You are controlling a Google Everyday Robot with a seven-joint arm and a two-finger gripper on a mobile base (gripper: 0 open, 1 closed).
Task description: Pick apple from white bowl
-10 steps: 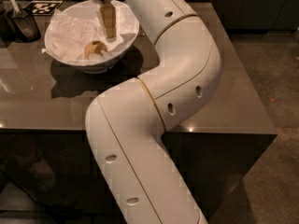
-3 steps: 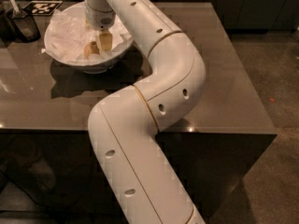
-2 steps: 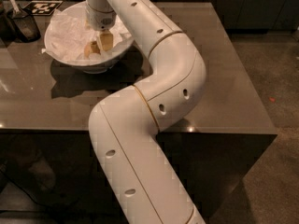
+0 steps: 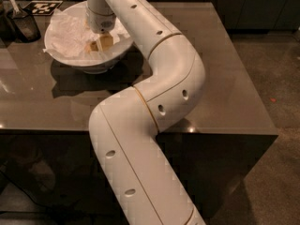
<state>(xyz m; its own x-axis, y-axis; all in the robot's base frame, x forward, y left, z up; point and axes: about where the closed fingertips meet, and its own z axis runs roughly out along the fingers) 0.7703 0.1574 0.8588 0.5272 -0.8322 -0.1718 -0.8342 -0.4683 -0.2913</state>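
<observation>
The white bowl, lined with crumpled white paper, stands on the dark table at the back left. My gripper reaches straight down into it from above, low over the paper lining on the bowl's right half. A small yellowish-brown bit of the apple shows at the gripper's left side, touching or nearly touching it. The rest of the apple is hidden by the gripper and the wrist. My white arm bends across the table's middle in front of the bowl.
A dark scoop-like container stands left of the bowl at the table's back left corner. A black-and-white marker tag lies behind the bowl. The table's front edge runs below my elbow, and floor lies to the right.
Since 3.3 s ago the gripper has gone down deeper into the bowl onto the apple and the elbow has shifted. Over the last second the gripper has moved slightly lower.
</observation>
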